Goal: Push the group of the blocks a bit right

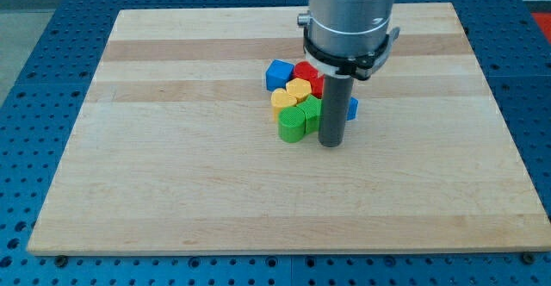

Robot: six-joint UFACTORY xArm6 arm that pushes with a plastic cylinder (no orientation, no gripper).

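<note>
A tight cluster of blocks sits near the middle of the wooden board (172, 174). A blue block (276, 74) is at the cluster's top left, a red block (307, 71) beside it. Two yellow blocks (291, 95) lie below them. A green cylinder-like block (292, 125) is at the bottom, with another green block (312, 109) to its right. A second blue block (352, 108) peeks out behind the rod on the right. My tip (331, 144) rests on the board at the cluster's lower right, touching or almost touching the green blocks.
The arm's grey cylindrical body (349, 15) hangs over the board's top centre and hides part of the cluster. A blue perforated table (34, 79) surrounds the board.
</note>
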